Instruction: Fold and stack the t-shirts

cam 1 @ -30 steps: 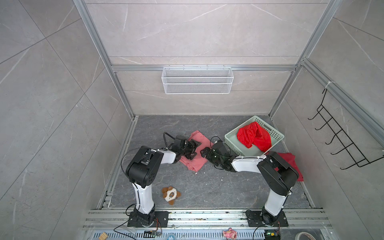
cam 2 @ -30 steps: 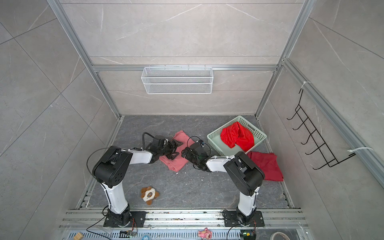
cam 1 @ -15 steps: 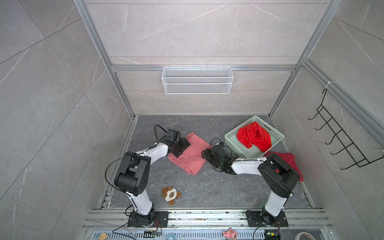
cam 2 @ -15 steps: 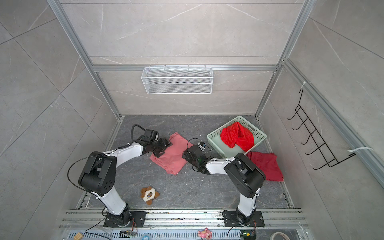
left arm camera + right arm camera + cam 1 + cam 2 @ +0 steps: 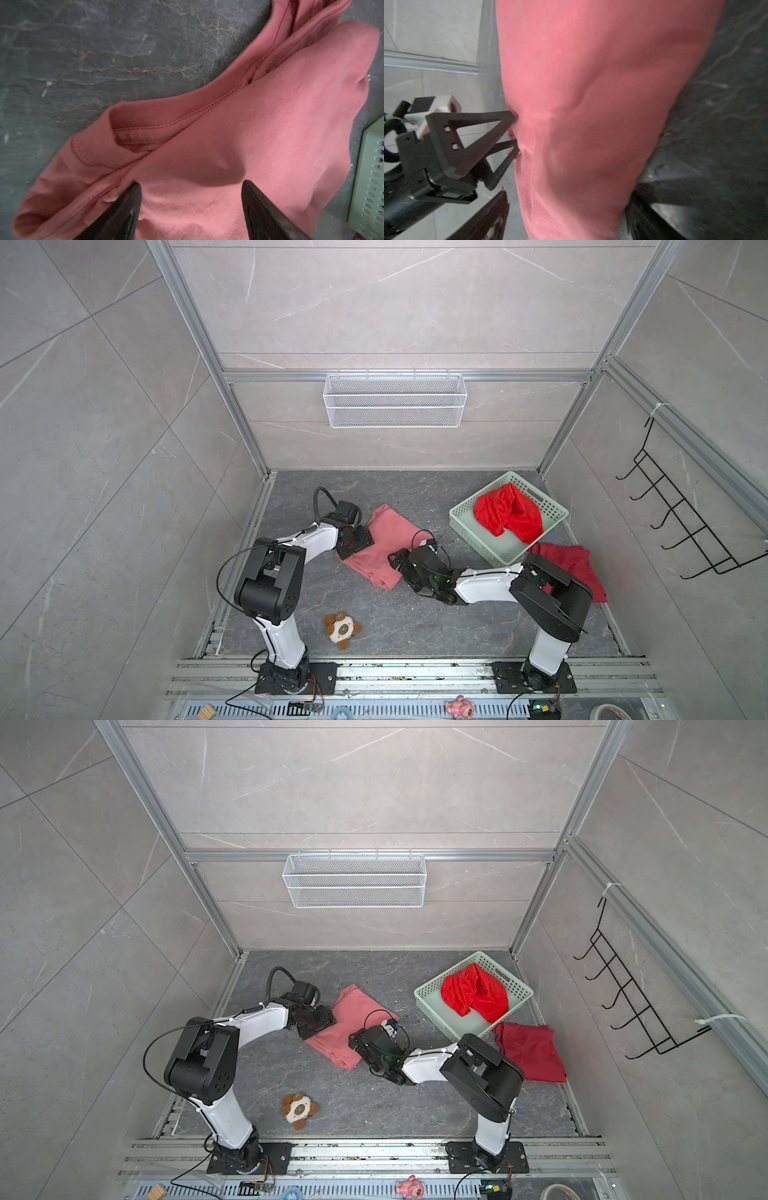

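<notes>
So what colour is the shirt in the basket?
The shirt is bright red; clearest in a top view.

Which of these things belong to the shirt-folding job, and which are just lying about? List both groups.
Part of the job:
- salmon-pink t-shirt, flat in the middle
- scarlet t-shirt, crumpled in the basket
- crimson t-shirt, beside the basket
- green basket

Just lying about:
- plush toy
- wire shelf
- small pink toy at the front edge

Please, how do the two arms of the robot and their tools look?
The left arm and right arm have white link shells and black boxy joints. A black cable loops at the left wrist. The left tool has black triangular open-frame fingers; the right tool is black too.
</notes>
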`<act>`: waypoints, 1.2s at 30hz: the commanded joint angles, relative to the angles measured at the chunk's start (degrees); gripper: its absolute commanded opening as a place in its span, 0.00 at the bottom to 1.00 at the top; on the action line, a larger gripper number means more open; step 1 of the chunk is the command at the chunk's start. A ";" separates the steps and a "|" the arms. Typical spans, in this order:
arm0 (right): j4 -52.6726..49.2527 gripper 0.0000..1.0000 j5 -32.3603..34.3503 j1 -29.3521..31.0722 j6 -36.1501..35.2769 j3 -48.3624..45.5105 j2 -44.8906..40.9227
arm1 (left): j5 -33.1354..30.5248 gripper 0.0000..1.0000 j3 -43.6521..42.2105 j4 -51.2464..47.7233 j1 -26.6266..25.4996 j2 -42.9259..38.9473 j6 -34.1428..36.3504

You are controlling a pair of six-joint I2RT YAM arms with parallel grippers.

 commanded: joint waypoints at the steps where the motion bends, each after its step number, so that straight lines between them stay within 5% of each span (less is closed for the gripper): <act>1: -0.15 0.88 1.18 0.38 4.02 -2.70 5.56 | 4.25 0.78 -4.15 2.08 -0.36 2.97 -1.50; 7: 7.73 0.77 2.66 -0.28 3.53 -0.27 11.63 | 6.22 0.78 -5.46 4.34 -1.13 2.73 -2.62; 10: 8.31 0.62 2.44 -0.92 3.04 1.24 13.33 | 7.31 0.77 -5.77 5.24 -1.54 3.20 -3.04; 13: 5.24 0.42 3.12 -1.31 0.63 3.03 13.23 | 7.56 0.77 -5.99 5.77 -1.85 3.03 -3.32; 16: 1.10 0.10 4.20 -1.70 -0.69 4.21 12.38 | 7.10 0.77 -6.08 5.76 -1.85 2.19 -3.05; 18: -0.50 0.00 4.33 -2.07 -1.27 4.11 11.34 | 6.08 0.77 -5.77 4.51 -1.85 1.56 -2.52; 22: -4.69 0.00 5.91 -2.35 -4.68 3.83 8.04 | 3.35 0.77 -4.59 1.87 -1.78 0.10 -0.81; 28: -27.47 0.00 9.30 -2.32 -13.81 7.70 -2.17 | -4.17 0.79 0.74 -4.52 -1.59 -4.44 5.66; 36: -35.19 0.00 4.81 -2.96 -14.93 -0.60 -12.03 | -0.32 0.80 13.33 -7.73 -6.56 -5.55 15.88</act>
